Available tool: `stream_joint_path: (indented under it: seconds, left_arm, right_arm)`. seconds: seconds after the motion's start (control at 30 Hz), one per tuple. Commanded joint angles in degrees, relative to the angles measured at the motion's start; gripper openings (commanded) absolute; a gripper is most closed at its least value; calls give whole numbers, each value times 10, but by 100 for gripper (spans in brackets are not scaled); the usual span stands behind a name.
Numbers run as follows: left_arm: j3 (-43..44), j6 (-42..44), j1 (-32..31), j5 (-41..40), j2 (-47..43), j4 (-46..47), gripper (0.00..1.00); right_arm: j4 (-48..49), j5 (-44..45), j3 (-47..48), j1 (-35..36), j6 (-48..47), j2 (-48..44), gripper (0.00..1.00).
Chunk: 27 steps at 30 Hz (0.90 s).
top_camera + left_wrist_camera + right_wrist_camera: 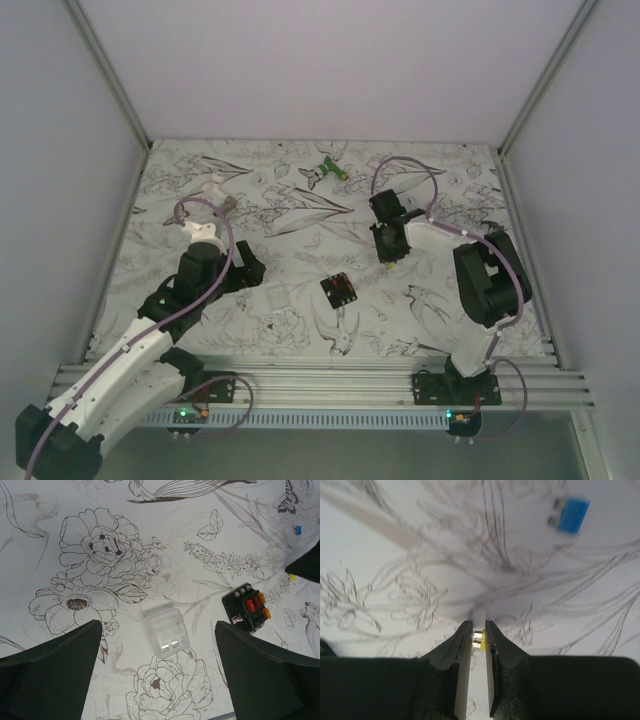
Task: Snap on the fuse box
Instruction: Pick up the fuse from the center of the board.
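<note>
Table (280, 240) is floral print, with both arms over it: left arm (150, 340) reaches in from the near left, right arm (490, 280) folds in from the near right.

Fuse box (339, 290) lies flat on the table between the two arms, nothing touching it. Slotted face is up, with red and orange fuses showing in the left wrist view.

Left fingers (60, 670) are spread wide and hold nothing. The fuse box (247, 611) sits off to the right in that view, just past the tip of the right-hand finger and not in the gap.

In the gap lies a clear plastic cover (165, 632), on the table left of the fuse box and apart from it.

Right fingers (462, 645) are almost pressed together, pinching a tiny yellow fuse (479, 639) at the tips (only a sliver shows). From above they hang beyond the fuse box, to its right and apart from it.

A loose blue fuse (571, 515) lies on the table ahead of them.
</note>
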Motion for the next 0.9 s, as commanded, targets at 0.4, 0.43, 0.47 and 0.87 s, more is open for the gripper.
stream_joint_path:
  seconds: [0.4, 0.43, 0.47, 0.87]
  left_arm:
    - [12, -5, 4, 11, -6, -14, 100]
    - [13, -5, 4, 11, -5, -14, 100]
    - [13, -4, 4, 11, -4, -14, 100]
    - [15, -4, 4, 14, -1, -13, 100]
  right_arm:
    - [-84, 58, -98, 17, 25, -89, 34]
    - [-89, 57, -100, 17, 25, -89, 35]
    - [-91, 55, -103, 18, 26, -89, 36]
    - [-127, 73, -130, 27, 74, -111, 50]
